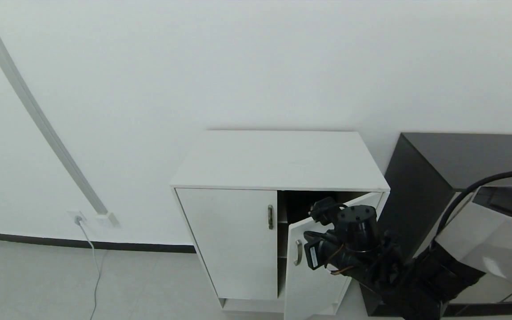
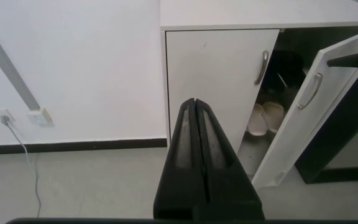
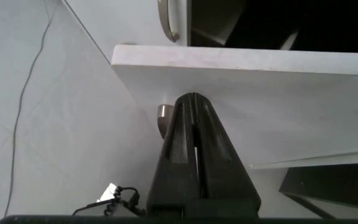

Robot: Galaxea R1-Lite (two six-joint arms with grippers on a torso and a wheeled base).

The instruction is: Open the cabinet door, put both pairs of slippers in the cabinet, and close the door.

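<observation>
The white cabinet (image 1: 278, 160) stands against the wall. Its left door (image 1: 229, 240) is closed and its right door (image 1: 314, 284) stands partly ajar. In the left wrist view a pale pair of slippers (image 2: 266, 117) lies on a low shelf inside, behind the ajar door (image 2: 309, 118). My right gripper (image 3: 193, 101) is shut and empty, its tips against the outer face of the ajar door (image 3: 278, 93) beside its handle (image 3: 163, 118). My left gripper (image 2: 194, 102) is shut and empty, held back from the cabinet and facing the closed door (image 2: 219, 81).
A black cabinet (image 1: 416, 186) stands close on the right of the white one. A wall socket with a grey cable (image 1: 78, 218) and a slanted conduit (image 1: 38, 115) are on the left wall. Open floor (image 1: 60, 284) lies left of the cabinet.
</observation>
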